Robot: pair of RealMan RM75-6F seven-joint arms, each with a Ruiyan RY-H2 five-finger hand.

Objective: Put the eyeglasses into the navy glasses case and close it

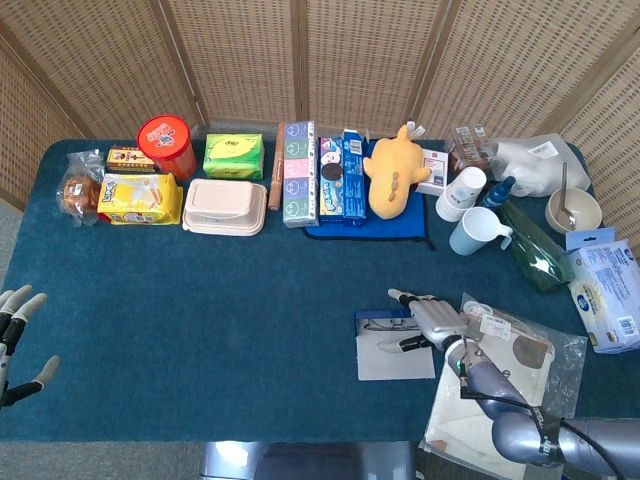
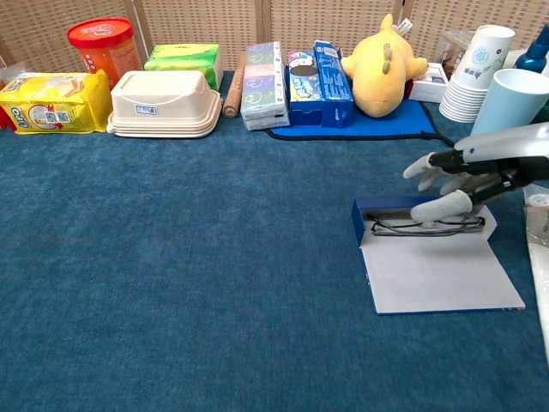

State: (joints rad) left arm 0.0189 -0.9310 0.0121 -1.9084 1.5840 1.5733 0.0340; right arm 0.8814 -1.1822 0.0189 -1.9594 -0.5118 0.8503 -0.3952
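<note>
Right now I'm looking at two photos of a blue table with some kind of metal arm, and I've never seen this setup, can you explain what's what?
It is a two-armed robot with human-like hands, steered by a person. One picture looks down from its head, the other forward from its chest. The right hand hovers, fingers spread, over the eyeglasses, which lie in the open navy glasses case with its pale lid flat on the table. It seems to hold nothing. The left hand waits open at the table's edge. Along the back stand snack boxes, a yellow plush toy and paper cups.
</note>
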